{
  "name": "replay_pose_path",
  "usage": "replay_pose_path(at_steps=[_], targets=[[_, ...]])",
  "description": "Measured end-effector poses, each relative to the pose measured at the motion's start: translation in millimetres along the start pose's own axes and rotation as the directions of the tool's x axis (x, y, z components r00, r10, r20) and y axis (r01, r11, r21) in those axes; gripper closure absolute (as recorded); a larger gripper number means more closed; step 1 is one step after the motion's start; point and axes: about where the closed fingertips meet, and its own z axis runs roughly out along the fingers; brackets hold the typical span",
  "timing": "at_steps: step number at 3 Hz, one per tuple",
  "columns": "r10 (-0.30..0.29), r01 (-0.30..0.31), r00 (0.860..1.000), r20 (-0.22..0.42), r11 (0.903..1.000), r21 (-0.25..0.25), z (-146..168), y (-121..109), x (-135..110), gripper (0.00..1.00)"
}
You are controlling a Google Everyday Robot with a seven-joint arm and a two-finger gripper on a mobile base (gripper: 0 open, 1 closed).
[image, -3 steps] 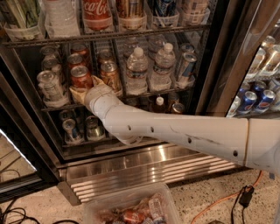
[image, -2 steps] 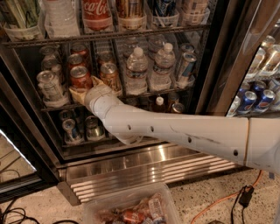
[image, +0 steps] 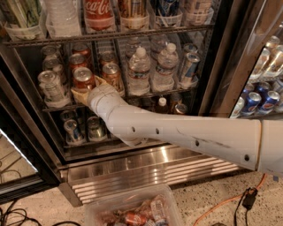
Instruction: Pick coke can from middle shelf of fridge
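Red coke can (image: 82, 78) stands upright at the front of its lane on the middle shelf (image: 146, 94), 2nd lane from left in view, right behind the thin front rail. Gripper (image: 89, 90) is at the can's lower front, touching it. Jaws are clamped on the can. White arm (image: 185, 134) comes in from the right, crossing in front of the lower rack.

Same shelf: silver can (image: 51, 86) just left of the coke can, orange-brown can (image: 111, 75) just right, another red can (image: 78, 61) behind it. Next come lanes of clear water bottles (image: 139, 70), w/ a blue-silver can (image: 189, 66) at far right. Rack above holds white tubs (image: 131, 22) w/ big bottles, incl. a red-labelled Coca-Cola bottle (image: 99, 13). Lower rack has cans seen from above (image: 73, 130). Clear bin (image: 99, 206) on the floor below the fridge (image: 214, 57) holds cans and other packs, hard to make out.

Room is tight: neighbours close on both sides, upper rack low over the can tops, free only toward the front, over the rail. Glass door (image: 26, 176) stands open at left.

Vs 1.0 s and 0.7 s ago: jaws have closed, w/ arm, gripper and can in the same spots.
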Motion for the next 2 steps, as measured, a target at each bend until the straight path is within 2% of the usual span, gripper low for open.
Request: replay_pose_path(at_steps=[2], targets=[[-0.017,0.017,1.0,0.007,0.9998,0.008,-7.1,-2.2,-8.0,1.0]])
